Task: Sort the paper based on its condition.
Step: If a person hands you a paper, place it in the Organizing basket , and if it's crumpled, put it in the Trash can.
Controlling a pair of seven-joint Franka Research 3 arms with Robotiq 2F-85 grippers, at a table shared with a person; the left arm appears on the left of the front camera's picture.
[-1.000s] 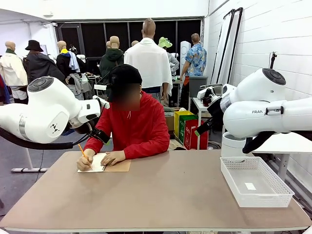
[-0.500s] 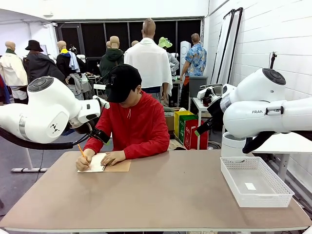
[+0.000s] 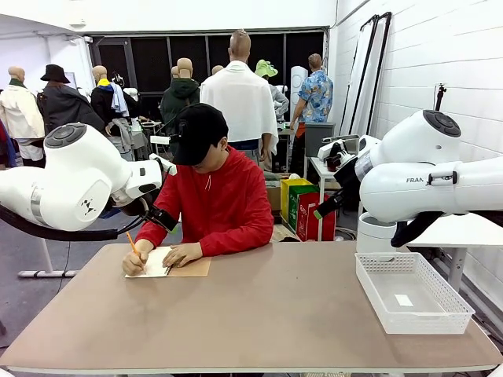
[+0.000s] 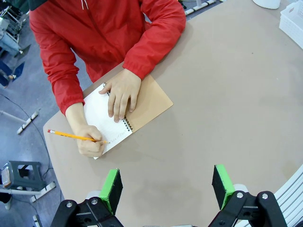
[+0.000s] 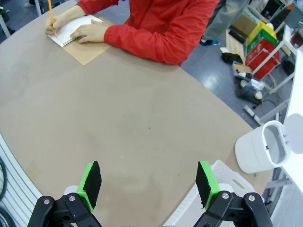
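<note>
- Hanging above the worktop (image 3: 275, 314), the left gripper (image 4: 166, 172) has its green pads spread wide apart, and nothing is between them.
- At the far edge, toward the left corner, a person in a red jacket (image 3: 224, 208) sits leaning over the worktop.
- The person's writing hand (image 3: 134, 263) holds a yellow pencil (image 3: 132, 243) with its tip down on the paper (image 3: 157, 263).
- The paper is a white sheet lying flat beside the spiral of an open notebook (image 4: 151, 101). Whether it is loose or bound there cannot be told.
- The notebook's brown cover lies flat on the worktop to the right of the sheet, in line with the far edge.
- The person's other hand (image 3: 182, 254) rests palm down across the sheet and the spiral.
- The middle of the worktop is bare brown surface.
- The right gripper (image 5: 149, 165) hangs above the worktop's right half with its claw gaping as wide, gripping nothing.
- A white mesh basket (image 3: 416, 322) stands at the right edge, well apart from the paper.
- A small white slip (image 3: 403, 300) lies on the basket's floor; what it is cannot be told.
</note>
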